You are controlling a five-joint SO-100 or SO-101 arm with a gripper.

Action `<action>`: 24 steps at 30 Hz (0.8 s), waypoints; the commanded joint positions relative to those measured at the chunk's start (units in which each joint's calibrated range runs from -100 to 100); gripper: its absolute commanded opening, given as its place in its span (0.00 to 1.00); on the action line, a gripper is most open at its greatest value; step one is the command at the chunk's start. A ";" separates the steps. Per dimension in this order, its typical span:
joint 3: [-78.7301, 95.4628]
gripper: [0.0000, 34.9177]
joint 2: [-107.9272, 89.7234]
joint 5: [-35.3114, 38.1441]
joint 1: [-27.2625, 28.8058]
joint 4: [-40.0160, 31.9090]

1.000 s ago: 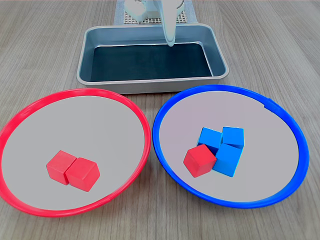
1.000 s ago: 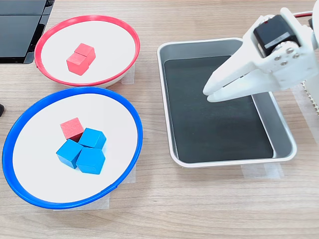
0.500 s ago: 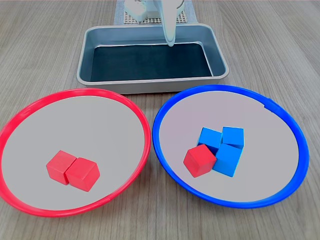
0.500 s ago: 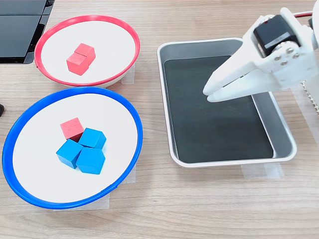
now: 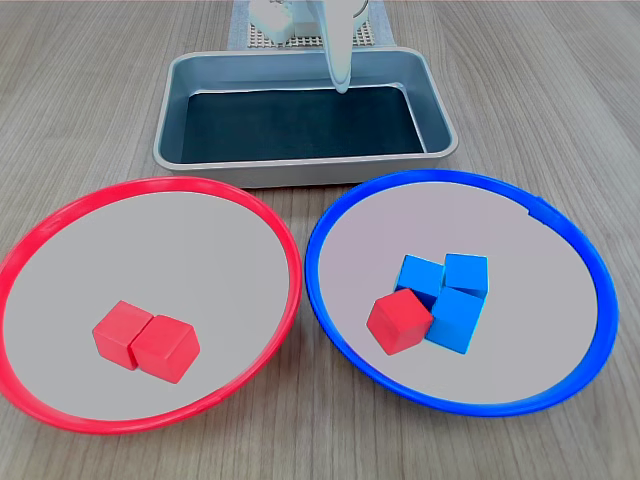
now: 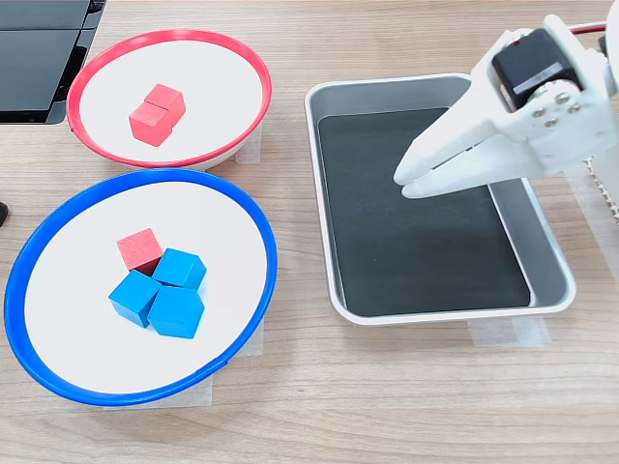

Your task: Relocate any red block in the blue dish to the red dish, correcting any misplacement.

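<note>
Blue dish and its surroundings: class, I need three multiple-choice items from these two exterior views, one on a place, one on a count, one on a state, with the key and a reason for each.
1. Where is the red block that lies apart from the other red ones?
A. in the blue dish
B. in the metal tray
C. on the bare table

2. How many blue cubes are in the blue dish?
A. one
B. three
C. five

3. What is the hand holding?
A. a red block
B. a blue cube
C. nothing

Key:
1 A, the red block sits inside the blue dish against the blue cubes.
2 B, both exterior views show three.
3 C, the hand hangs over the metal tray with nothing between its fingers.
</note>
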 commanded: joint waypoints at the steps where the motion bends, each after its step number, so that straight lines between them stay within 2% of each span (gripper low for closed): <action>1: 0.00 0.01 -0.34 -0.20 0.41 0.11; 15: -1.00 0.01 1.62 1.51 0.22 -0.38; 24: -26.31 0.01 24.22 4.49 0.04 0.44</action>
